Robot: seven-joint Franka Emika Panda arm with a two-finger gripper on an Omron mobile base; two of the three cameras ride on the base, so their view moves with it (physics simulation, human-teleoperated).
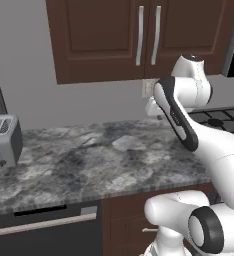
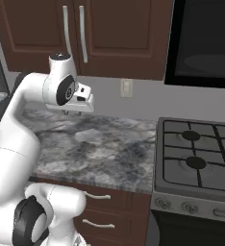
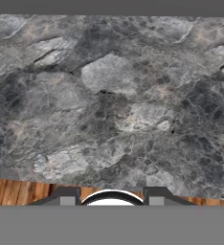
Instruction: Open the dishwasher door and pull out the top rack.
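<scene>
The dishwasher door (image 1: pixel 44 232) sat shut at the lower left of the left base view, below the marble counter (image 1: pixel 89 165), its bar handle (image 1: pixel 41 225) cut off by the edge. The gripper (image 3: pixel 111 198) hung above the counter, fingers (image 3: pixel 66 196) spread apart, pinching nothing. A toaster (image 1: pixel 3 141) stood partly cropped.

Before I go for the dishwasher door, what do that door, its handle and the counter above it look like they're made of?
Dishwasher door: flat black panel, looks like matte painted metal or plastic. Its bar handle: silvery, apparently brushed metal. Counter: mottled grey veined slab, likely polished stone, granite or marble by the pattern.
</scene>
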